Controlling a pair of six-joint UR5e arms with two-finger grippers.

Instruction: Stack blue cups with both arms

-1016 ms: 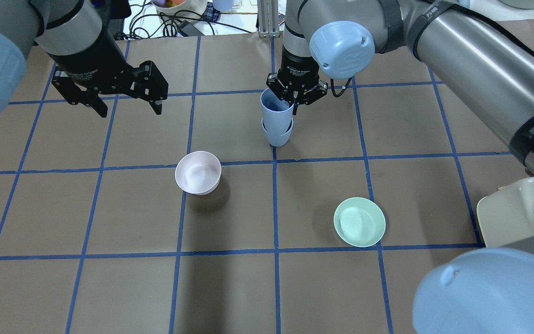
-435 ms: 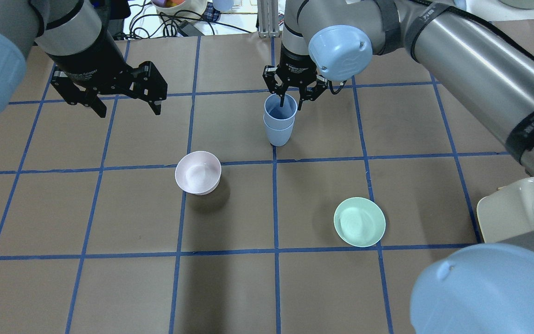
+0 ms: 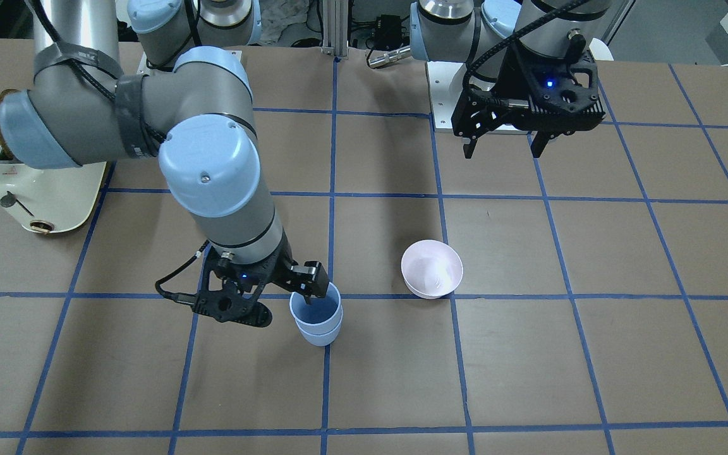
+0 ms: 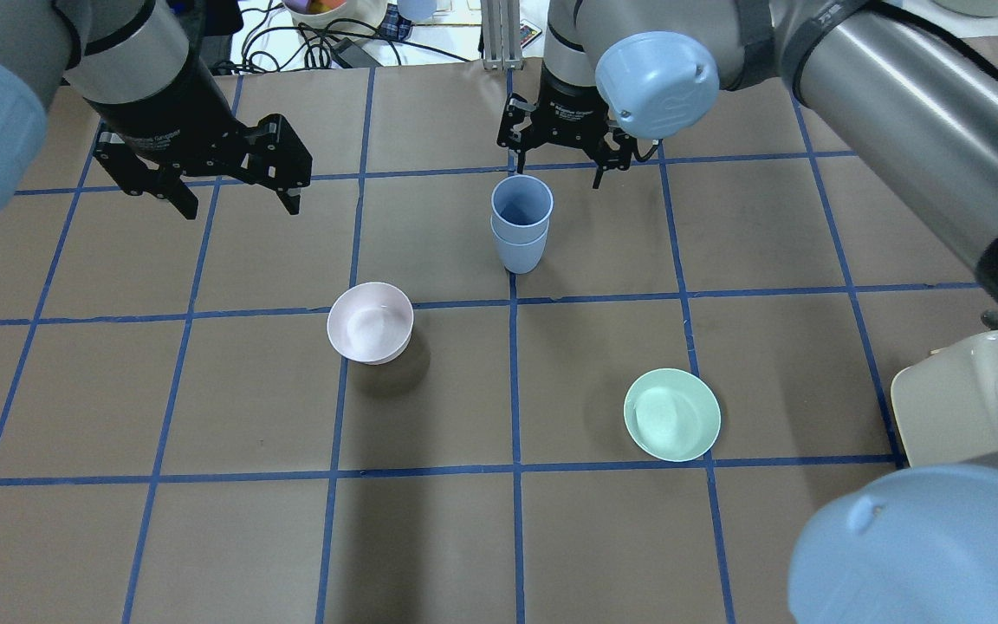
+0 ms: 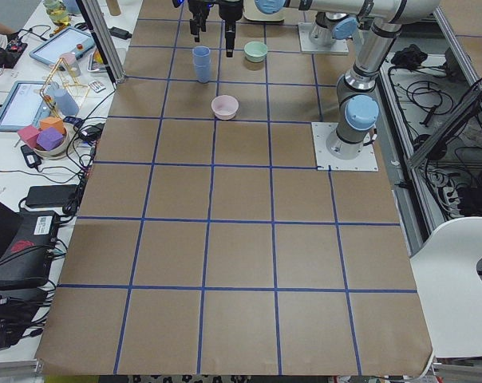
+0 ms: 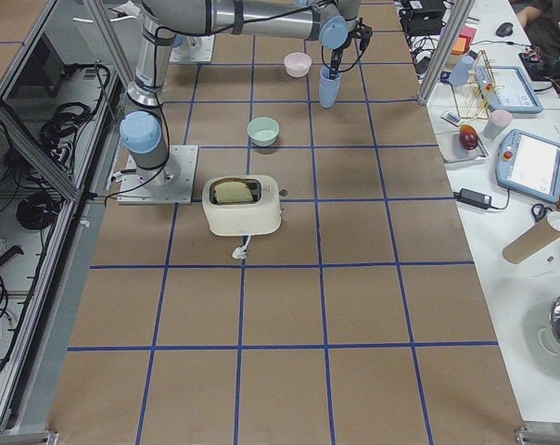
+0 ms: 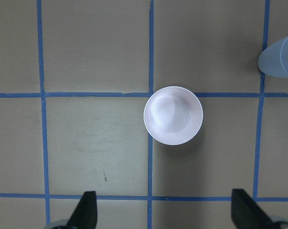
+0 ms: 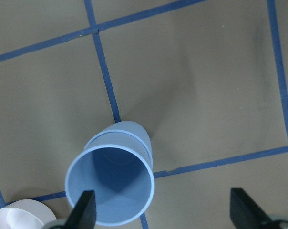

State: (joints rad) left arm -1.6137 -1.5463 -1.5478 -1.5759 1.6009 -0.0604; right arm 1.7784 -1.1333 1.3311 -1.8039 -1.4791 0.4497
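Two blue cups (image 4: 520, 224) stand nested, one inside the other, upright on the table near its far middle. They also show in the front view (image 3: 317, 320) and in the right wrist view (image 8: 113, 188). My right gripper (image 4: 560, 172) is open and empty, lifted just beyond the stack and not touching it; it also shows in the front view (image 3: 277, 301). In its wrist view the stack sits near the left finger (image 8: 85, 210). My left gripper (image 4: 235, 198) is open and empty, hovering over the far left. In its wrist view one cup (image 7: 280, 58) shows at the right edge.
A pale pink bowl (image 4: 370, 322) stands left of the table's centre, below my left gripper in its wrist view (image 7: 173, 115). A mint-green bowl (image 4: 671, 414) sits at the near right. A cream toaster (image 4: 967, 399) stands at the right edge. Blue tape lines grid the brown table.
My right gripper let go of the upper cup's rim, opened, and drew up and away from the stack. The upper cup settled straight into the lower one. The left arm stayed still.
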